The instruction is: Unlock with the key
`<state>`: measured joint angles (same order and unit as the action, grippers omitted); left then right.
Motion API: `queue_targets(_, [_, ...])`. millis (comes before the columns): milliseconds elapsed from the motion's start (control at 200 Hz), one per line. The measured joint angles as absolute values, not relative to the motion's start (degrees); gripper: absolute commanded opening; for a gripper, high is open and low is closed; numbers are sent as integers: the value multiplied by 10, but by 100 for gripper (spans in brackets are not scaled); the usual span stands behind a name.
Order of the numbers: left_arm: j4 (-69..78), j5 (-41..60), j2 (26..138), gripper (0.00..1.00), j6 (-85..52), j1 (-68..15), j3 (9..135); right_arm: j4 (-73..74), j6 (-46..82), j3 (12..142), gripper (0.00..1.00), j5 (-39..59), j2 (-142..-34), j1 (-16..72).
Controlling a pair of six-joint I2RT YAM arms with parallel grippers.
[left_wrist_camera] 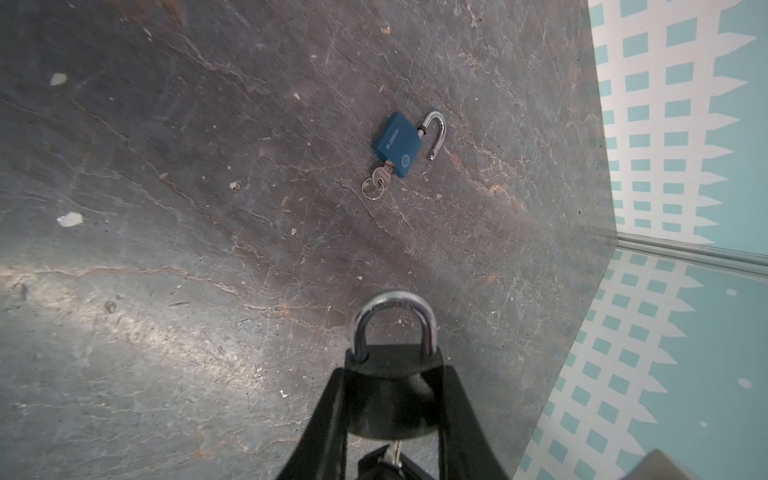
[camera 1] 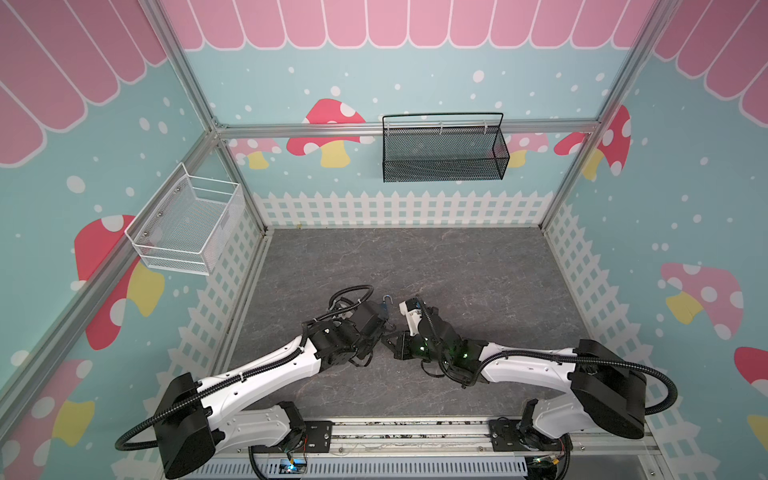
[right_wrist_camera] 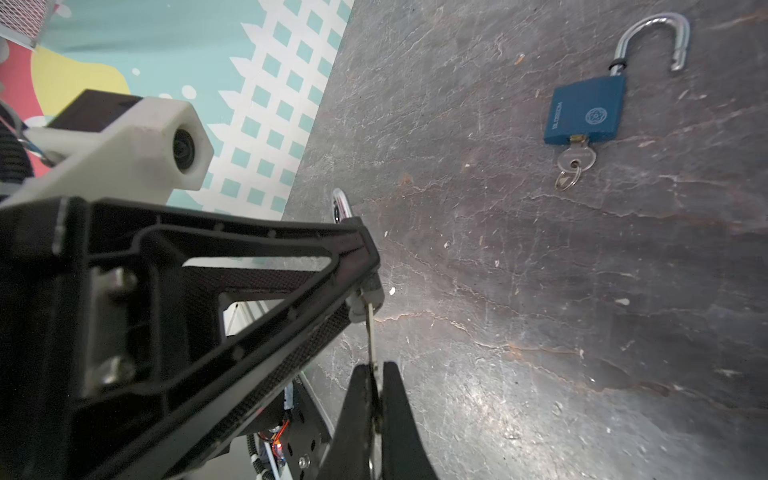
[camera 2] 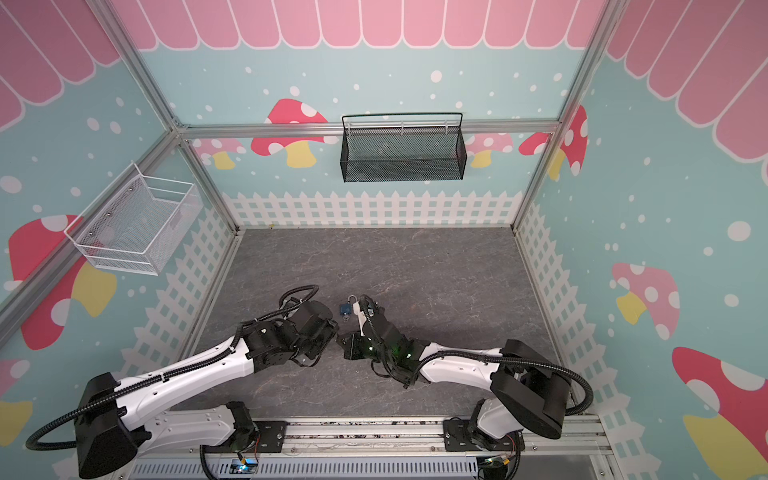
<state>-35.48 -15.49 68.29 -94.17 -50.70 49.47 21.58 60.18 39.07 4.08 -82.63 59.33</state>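
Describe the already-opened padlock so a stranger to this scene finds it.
On the grey tabletop, beyond the left gripper, lies a blue padlock. Its shackle is swung open, key in its base; the black padlock in that gripper is shut.

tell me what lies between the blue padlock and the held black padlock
Only bare grey tabletop separates blue padlock from black padlock, per the left wrist view.
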Motion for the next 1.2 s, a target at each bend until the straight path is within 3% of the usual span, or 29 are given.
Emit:
queue_targets(175, [-358, -147, 704, 0, -943, -506, 495, 214, 588, 391, 0, 35, -842, 597])
queue_targets(475, [-371, -109, 726, 0, -943, -503, 495, 349, 693, 336, 0, 151, -889, 567])
queue_targets(1196, [-399, -93, 737, 0, -875, -508, 525, 262, 582, 336, 0, 114, -834, 571])
